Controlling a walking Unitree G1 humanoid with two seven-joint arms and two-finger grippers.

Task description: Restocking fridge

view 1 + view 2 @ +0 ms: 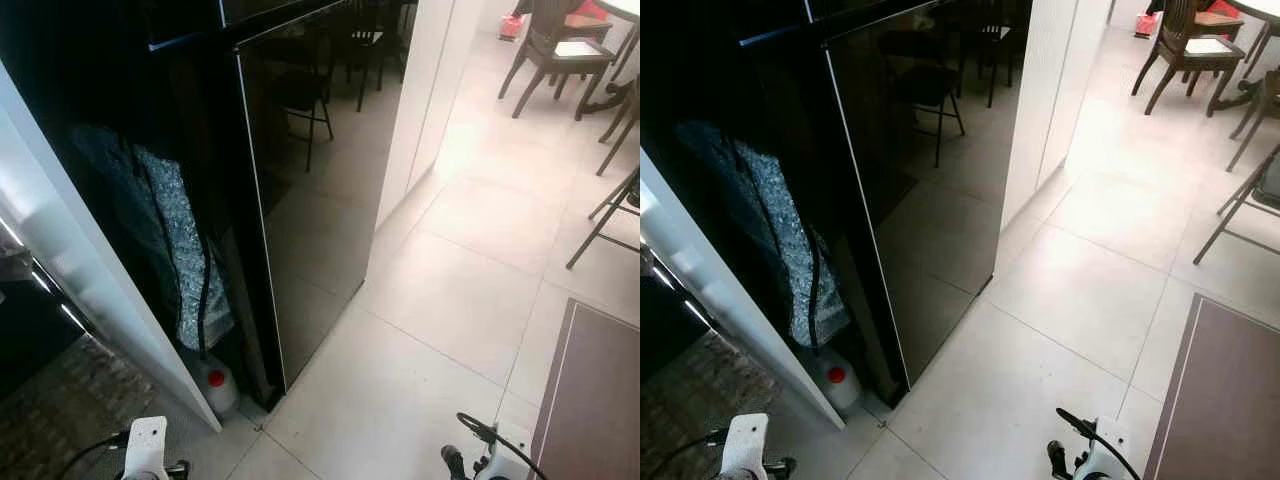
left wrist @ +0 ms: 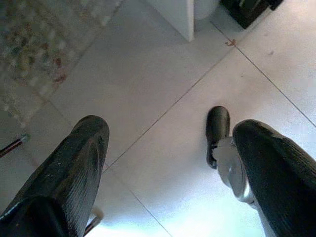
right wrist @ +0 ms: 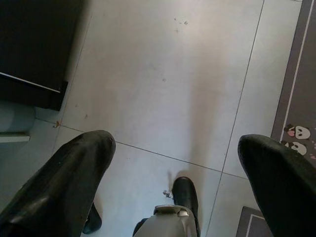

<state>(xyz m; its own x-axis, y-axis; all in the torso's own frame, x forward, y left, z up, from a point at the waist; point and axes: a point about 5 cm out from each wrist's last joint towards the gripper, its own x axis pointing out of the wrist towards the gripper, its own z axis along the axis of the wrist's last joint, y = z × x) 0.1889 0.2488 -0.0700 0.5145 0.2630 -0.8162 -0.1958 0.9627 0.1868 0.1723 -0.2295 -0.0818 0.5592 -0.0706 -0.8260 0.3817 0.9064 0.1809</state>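
Observation:
A tall black glossy fridge (image 1: 320, 190) stands ahead on the left with its door shut; chairs are mirrored in the door. Both arms hang low at my sides, the left arm (image 1: 148, 450) near the fridge's front corner and the right arm (image 1: 480, 460) over the tiles. My left gripper (image 2: 173, 133) is open above bare floor with nothing between its fingers. My right gripper (image 3: 177, 145) is open too, holding nothing, and the fridge's lower corner (image 3: 34, 49) lies beyond it.
Beside the fridge, crinkled plastic wrap is in a dark gap above a white bottle with a red cap (image 1: 217, 388). A white panel (image 1: 90, 290) slants at the left. A brown mat (image 1: 595, 400) lies right. Wooden chairs (image 1: 555, 55) stand far right.

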